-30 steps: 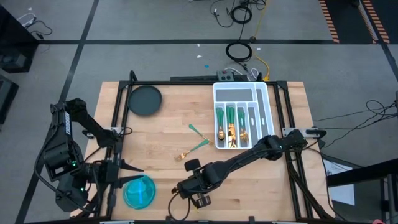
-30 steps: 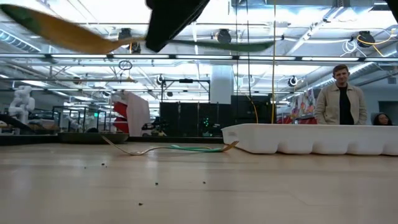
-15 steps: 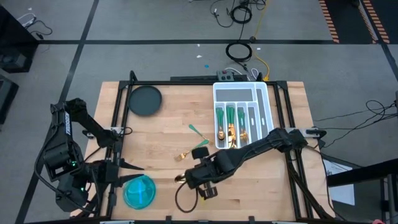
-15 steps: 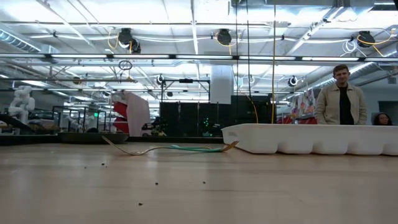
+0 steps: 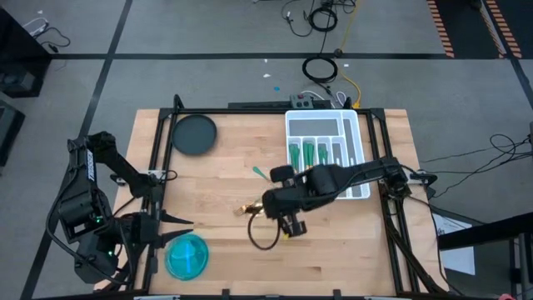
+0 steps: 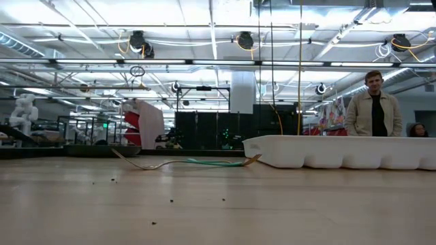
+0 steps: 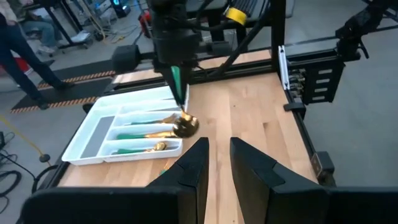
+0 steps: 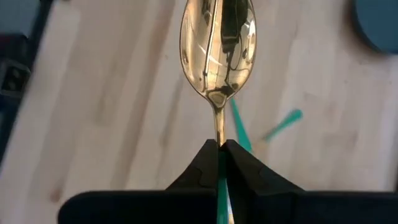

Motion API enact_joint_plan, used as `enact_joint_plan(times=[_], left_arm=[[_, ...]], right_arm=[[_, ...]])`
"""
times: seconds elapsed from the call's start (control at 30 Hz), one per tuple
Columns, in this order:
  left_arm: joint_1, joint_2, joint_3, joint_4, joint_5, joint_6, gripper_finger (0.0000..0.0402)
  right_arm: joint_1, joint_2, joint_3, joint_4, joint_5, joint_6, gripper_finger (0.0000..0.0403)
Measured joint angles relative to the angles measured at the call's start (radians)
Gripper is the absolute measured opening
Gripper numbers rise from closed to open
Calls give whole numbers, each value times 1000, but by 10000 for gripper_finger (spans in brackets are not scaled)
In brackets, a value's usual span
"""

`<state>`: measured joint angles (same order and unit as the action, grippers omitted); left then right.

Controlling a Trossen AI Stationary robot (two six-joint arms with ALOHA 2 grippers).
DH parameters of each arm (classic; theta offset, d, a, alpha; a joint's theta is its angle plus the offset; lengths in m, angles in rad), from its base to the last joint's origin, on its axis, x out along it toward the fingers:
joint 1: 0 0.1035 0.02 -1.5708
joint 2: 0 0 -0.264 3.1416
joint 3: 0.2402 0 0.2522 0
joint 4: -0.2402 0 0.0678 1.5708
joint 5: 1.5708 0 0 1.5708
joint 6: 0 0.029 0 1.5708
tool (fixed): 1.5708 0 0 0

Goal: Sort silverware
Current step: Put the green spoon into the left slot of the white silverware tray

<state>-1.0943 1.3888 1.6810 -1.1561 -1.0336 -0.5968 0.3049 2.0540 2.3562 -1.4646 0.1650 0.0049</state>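
My right gripper (image 5: 268, 206) is over the middle of the table, left of the white tray (image 5: 323, 119), shut on a spoon (image 8: 217, 50) with a gold bowl and a teal handle. The spoon also shows in the left wrist view (image 7: 185, 126), hanging bowl-down. A fork (image 5: 246, 208) and another teal-handled piece (image 5: 261, 173) lie flat on the wood beside the gripper. More silverware (image 5: 310, 157) lies in the tray's slots. My left gripper (image 7: 219, 155) is open and empty at the table's near left corner, beside the blue bowl (image 5: 185, 257). My right gripper pinches the spoon between its two fingers where the gold neck meets the teal handle (image 8: 218, 149). The handle runs back between the fingers (image 8: 200, 165). The fingers point down and lie along the spoon. The spoon hangs below them, bowl lowest, clear of the table.
A dark round plate (image 5: 193, 134) sits at the far left. A loose cable loop (image 5: 263, 238) hangs off the right arm over the near middle. A person (image 6: 373, 105) stands beyond the table behind the tray (image 6: 340, 151).
My right gripper has carried the spoon from the near edge by the blue bowl toward the far edge and the tray, rising out of the low view. It has stayed shut on the spoon. The fork and the other piece on the table have not moved.
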Motion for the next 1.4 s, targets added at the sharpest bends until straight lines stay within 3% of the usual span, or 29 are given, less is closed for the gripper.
enact_joint_plan(times=[0.17, 0.33, 0.93, 1.17, 1.4], left_arm=[[2, 0, 0, -1, -9, -14, 74], [2, 0, 0, -3, -38, -26, 74], [58, 0, 0, -6, -58, -26, 74], [93, 0, 0, -14, -58, -20, 74], [122, 0, 0, -15, -57, 5, 74]], right_arm=[[-18, -2, -2, -113, -13, -122, 0], [-17, -1, -11, -106, -48, -294, 0], [28, 1, -23, -105, -75, -507, 0], [-3, -41, -167, -106, 33, -583, 0], [-72, -119, -445, -107, 72, -638, 0]])
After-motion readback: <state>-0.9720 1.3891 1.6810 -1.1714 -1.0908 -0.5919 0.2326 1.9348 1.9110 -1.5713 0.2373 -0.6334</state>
